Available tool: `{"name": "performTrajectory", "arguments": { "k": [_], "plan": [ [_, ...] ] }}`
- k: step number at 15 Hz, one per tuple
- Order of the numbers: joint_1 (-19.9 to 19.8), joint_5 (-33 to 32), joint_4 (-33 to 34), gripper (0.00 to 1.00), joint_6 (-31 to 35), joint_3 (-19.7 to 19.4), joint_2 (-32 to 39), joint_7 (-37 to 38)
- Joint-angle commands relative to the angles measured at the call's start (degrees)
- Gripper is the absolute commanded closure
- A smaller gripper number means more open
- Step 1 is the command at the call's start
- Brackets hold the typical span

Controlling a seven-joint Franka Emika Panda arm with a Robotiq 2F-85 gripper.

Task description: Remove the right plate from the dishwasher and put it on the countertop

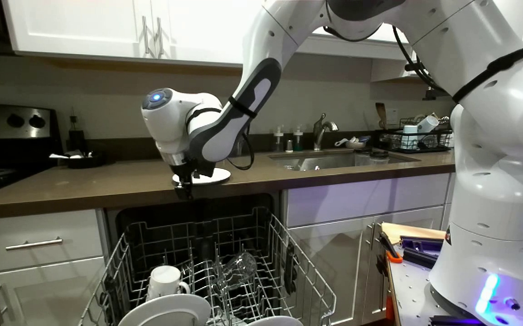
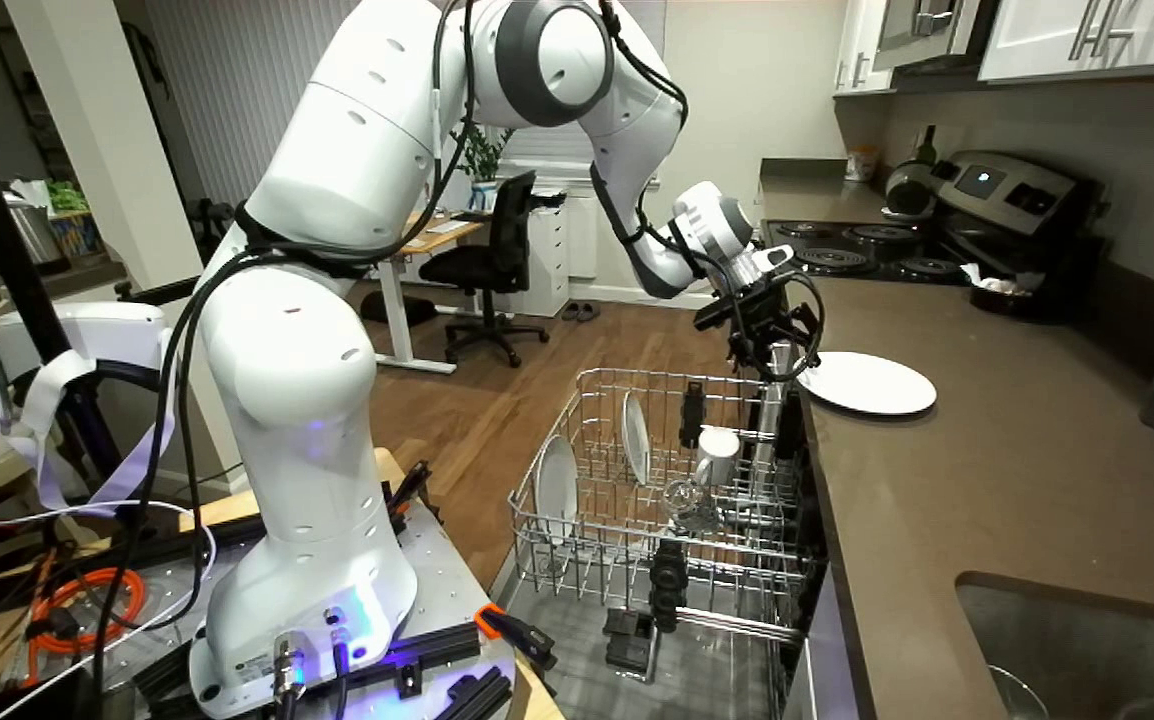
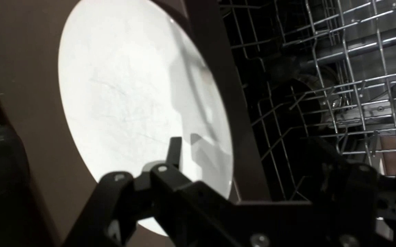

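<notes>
White plate (image 3: 132, 106) shows marks (image 3: 108, 85) only in wrist view.

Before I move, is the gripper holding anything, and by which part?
Nothing is held: the fingers stand wide apart, and the white plate lies flat on the countertop.

Round white plate (image 2: 869, 383), flat on brown countertop (image 2: 1012, 470), above open dishwasher (image 1: 239, 207)

A stove (image 2: 862, 262), sink (image 1: 322, 160) and dishwasher (image 1: 239, 206) show a kitchen.
</notes>
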Motion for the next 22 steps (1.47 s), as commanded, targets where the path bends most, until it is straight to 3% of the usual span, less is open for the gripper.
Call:
{"name": "performTrajectory", "arguments": {
  "k": [1, 8, 11, 14, 18, 19, 22],
  "plan": [
    [0.47, 3.24, -1.80, 0.06, 1.37, -0.26, -1.31, -3.77],
    [4.75, -0.44, -6.03, 0.04, 0.78, -2.23, -5.45, -0.28],
    [5.38, 0.61, -10.95, 0.08, 1.48, -0.93, -9.61, -1.46],
    [2.99, 7.63, -18.96, 0.01, 4.52, 3.51, -16.02, -9.51],
    [1.28, 21.51, -28.52, 0.00, 6.76, 7.03, -24.40, -23.22],
    [4.49, 16.43, -22.24, 0.00, 5.00, 4.12, -18.54, -16.14],
    [3.72, 20.18, -26.66, 0.00, 5.21, 5.23, -23.08, -20.67]
  ]
}}
